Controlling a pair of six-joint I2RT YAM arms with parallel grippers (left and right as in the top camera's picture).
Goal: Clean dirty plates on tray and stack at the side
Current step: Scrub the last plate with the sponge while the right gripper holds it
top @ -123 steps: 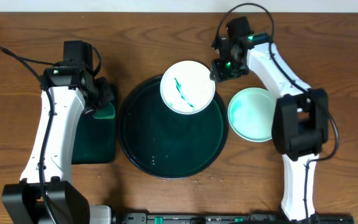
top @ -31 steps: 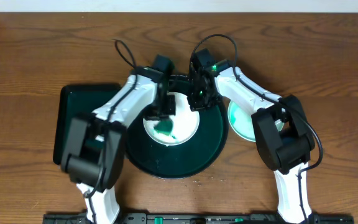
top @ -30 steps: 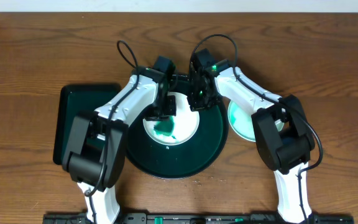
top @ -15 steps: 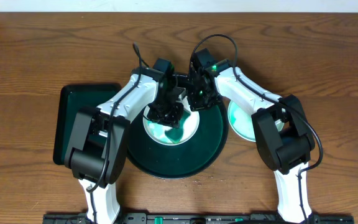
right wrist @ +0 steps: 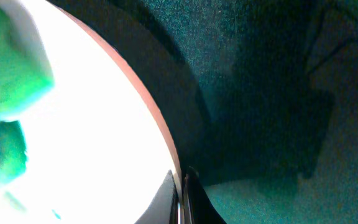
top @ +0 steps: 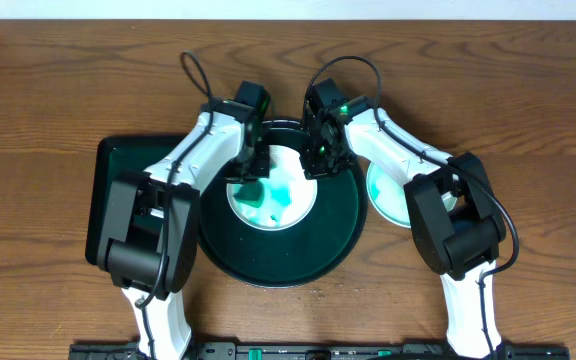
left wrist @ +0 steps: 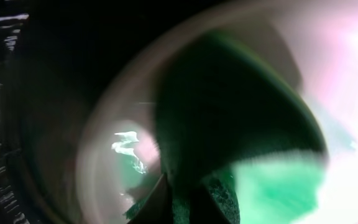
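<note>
One white plate [top: 286, 192] with a teal smear lies on the back half of the round dark tray [top: 268, 255]. My left gripper [top: 247, 176] is shut on a green sponge [top: 250, 196] and presses it onto the plate's left side. In the left wrist view the sponge [left wrist: 272, 186] fills the space between the jaws over the blurred plate [left wrist: 104, 162]. My right gripper [top: 318, 160] is shut on the plate's right rim. In the right wrist view that rim [right wrist: 178, 177] sits between the closed fingers, with the tray [right wrist: 260, 93] beside it. A pale teal plate [top: 393, 200] rests on the table to the right of the tray.
A dark rectangular tray [top: 108, 200] lies to the left of the round one, partly under my left arm. Both arms cross over the back of the round tray. Bare wooden table [top: 528, 120] surrounds everything.
My left gripper has dragged the sponge leftward across the plate, and the teal smear has spread. The right gripper has stayed on the rim.
</note>
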